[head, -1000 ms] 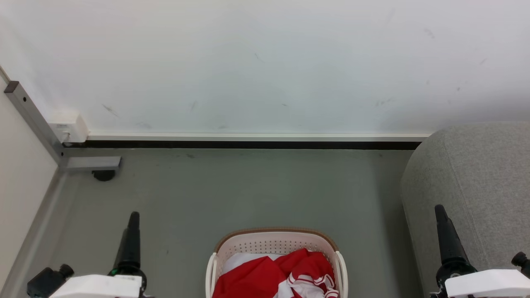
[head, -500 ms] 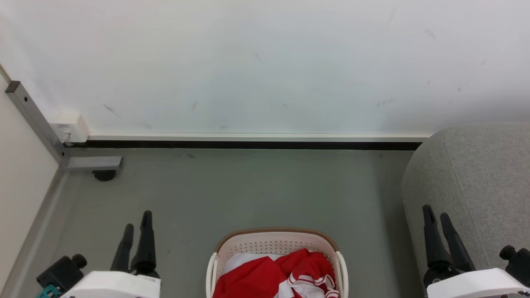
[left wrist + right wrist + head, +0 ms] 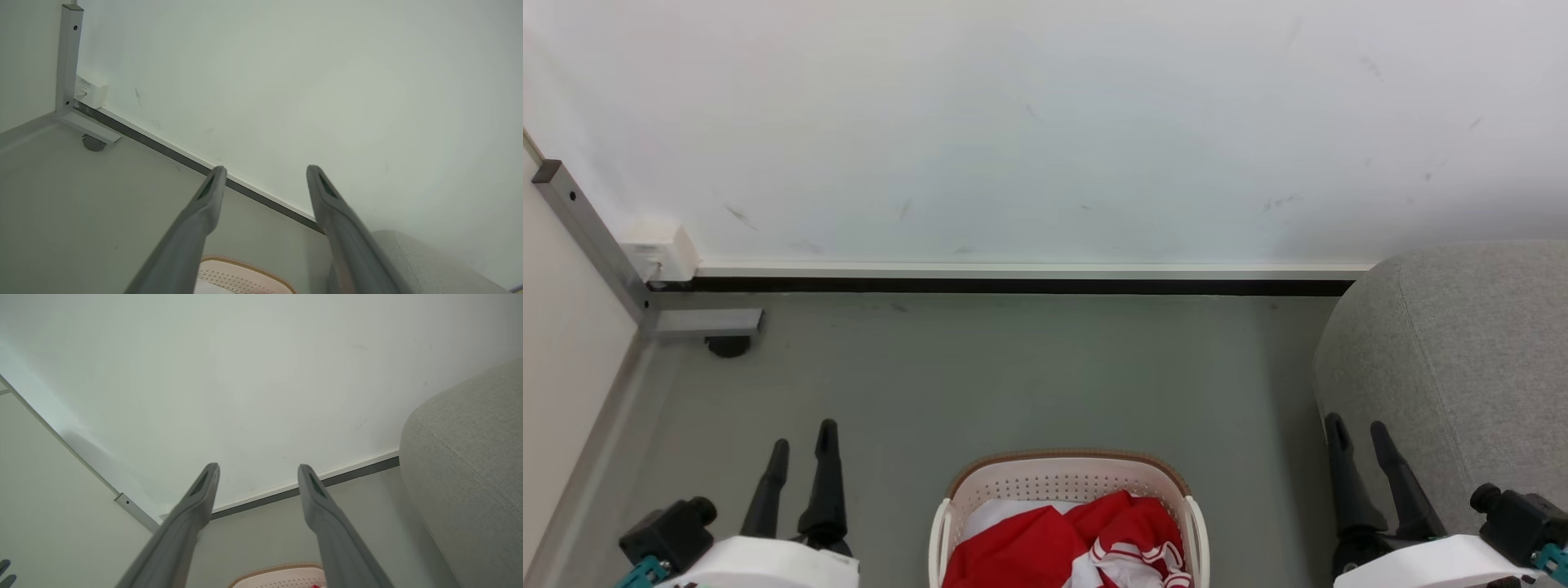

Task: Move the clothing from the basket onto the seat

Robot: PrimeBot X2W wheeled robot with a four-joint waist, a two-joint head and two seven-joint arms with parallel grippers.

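**A:** Tool status?

**B:** left tool [image 3: 804,435] is open, fingers spread, nothing between them. It hangs over bare floor [image 3: 1013,367] left of the basket [image 3: 1062,483], not touching it.

**A:** And the other?

**B:** right tool [image 3: 1356,422] is also open and empty. It sits between the basket and the seat [image 3: 1462,351]. Its tips are just in front of the seat's rounded side. Can't tell if they touch the fabric.

**A:** Where's the clothing?

**B:** clothing [image 3: 1037,551] is in the basket, a red heap. There's a white panel against the basket's back wall and white-striped trim bunched on the right side.

**A:** Basket placement?

**B:** Upright on the floor, well away from the floor's wall edge. A dark skirting strip [image 3: 1013,287] runs along that edge. The seat stands at the right end of the edge, near the wall [image 3: 1045,122]. Contact with the wall is unclear.

**A:** Other items?

**B:** A grey metal post [image 3: 588,237] stands in the floor's left corner, with a flat foot bar [image 3: 707,321] and a round black foot [image 3: 727,346] under the bar. A white box [image 3: 660,249] sits on the wall just beside the post.

**A:** Wrist views?

**B:** Each shows its own fingers apart against the wall. The basket's brown rim sits low between them. The grey seat is off to the right in both.
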